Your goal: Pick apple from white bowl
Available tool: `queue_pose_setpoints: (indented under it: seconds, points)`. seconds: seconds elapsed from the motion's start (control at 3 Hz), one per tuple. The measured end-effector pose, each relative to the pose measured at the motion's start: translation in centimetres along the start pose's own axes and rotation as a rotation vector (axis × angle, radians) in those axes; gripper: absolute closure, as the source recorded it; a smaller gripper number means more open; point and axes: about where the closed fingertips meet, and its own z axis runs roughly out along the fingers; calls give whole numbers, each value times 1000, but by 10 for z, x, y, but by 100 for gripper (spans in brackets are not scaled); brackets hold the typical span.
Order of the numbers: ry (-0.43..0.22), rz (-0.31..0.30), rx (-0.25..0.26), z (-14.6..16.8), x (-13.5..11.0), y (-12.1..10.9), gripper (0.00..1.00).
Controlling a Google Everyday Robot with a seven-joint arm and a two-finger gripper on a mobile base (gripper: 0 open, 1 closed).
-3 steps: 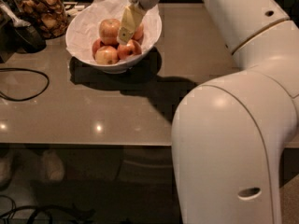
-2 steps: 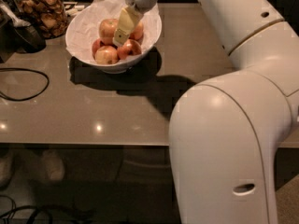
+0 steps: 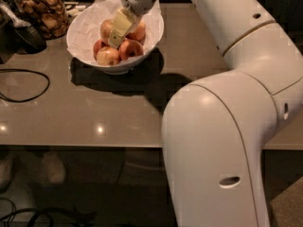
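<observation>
The white bowl, lined with crumpled white paper, stands at the back of the table, left of centre, and holds several apples. An orange-red apple lies at the front right of the pile, a paler one at the front. My gripper reaches down into the bowl from above, its cream-coloured fingers lying across the middle of the pile and touching the apples. The apples under the fingers are partly hidden.
A glass jar of brown snacks stands left of the bowl, with a dark object beside it. A black cable loops on the table at left. My large white arm fills the right side.
The gripper has moved slightly lower and to the left into the apple pile. The bowl and apples have stayed in place.
</observation>
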Motion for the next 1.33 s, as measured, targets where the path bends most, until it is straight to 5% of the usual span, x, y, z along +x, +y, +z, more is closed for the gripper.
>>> queue_pose_setpoints:
  seconds: [1.33]
  points:
    - [62, 125, -18, 20, 14, -1, 34]
